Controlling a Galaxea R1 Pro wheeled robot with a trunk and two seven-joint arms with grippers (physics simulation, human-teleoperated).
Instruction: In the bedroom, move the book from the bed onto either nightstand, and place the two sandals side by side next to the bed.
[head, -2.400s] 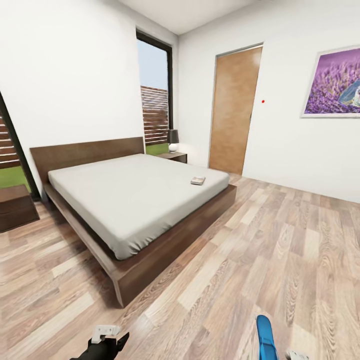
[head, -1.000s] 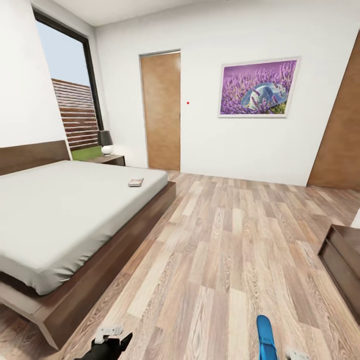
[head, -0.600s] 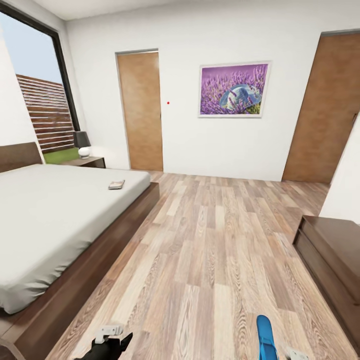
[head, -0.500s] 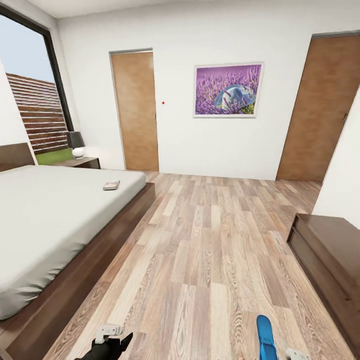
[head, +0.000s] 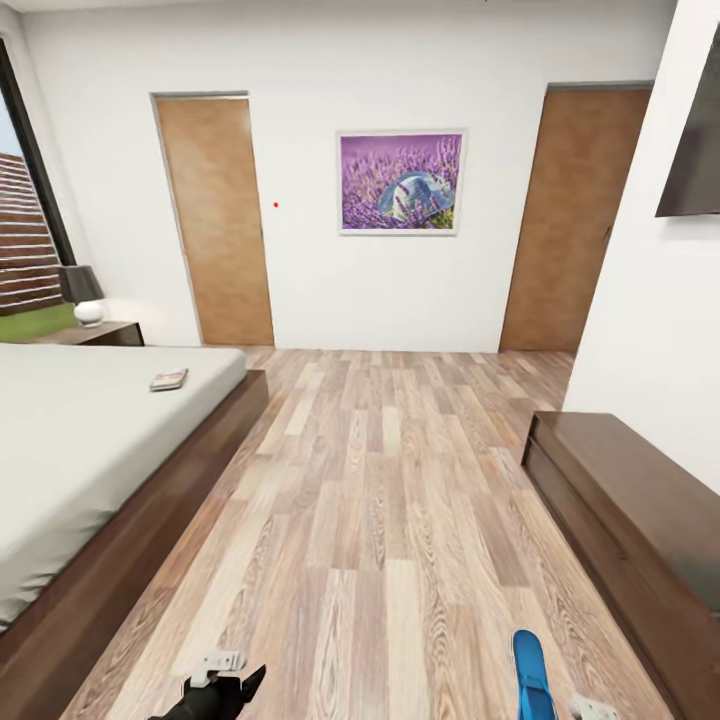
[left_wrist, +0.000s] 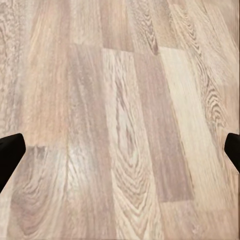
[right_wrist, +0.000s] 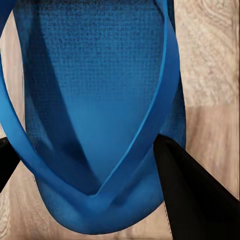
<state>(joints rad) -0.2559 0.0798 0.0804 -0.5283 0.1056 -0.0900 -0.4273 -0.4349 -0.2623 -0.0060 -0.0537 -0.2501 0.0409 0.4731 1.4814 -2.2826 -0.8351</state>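
The book (head: 168, 380) lies near the corner of the off-white bed (head: 70, 440), at the left of the head view. Behind the bed stands a dark nightstand (head: 100, 334) with a lamp on it. One blue sandal (head: 530, 675) hangs at the bottom right of the head view, over the wood floor. In the right wrist view my right gripper (right_wrist: 90, 165) is shut on this sandal (right_wrist: 100, 100), its dark fingers (right_wrist: 195, 200) on either side of the straps. My left gripper (head: 225, 685) is low at the bottom left, and its wrist view shows it open (left_wrist: 120, 152) over bare planks.
A long low dark bench (head: 640, 520) runs along the right wall under a wall screen (head: 690, 150). Two wooden doors (head: 215, 220) (head: 560, 215) and a purple picture (head: 400, 182) are on the far wall. A wide strip of plank floor (head: 390, 500) lies between bed and bench.
The view has swung to the right: the bed and window slid left, and the bench, second door and wall screen came into view. Both grippers and the sandal keep their places in the picture.
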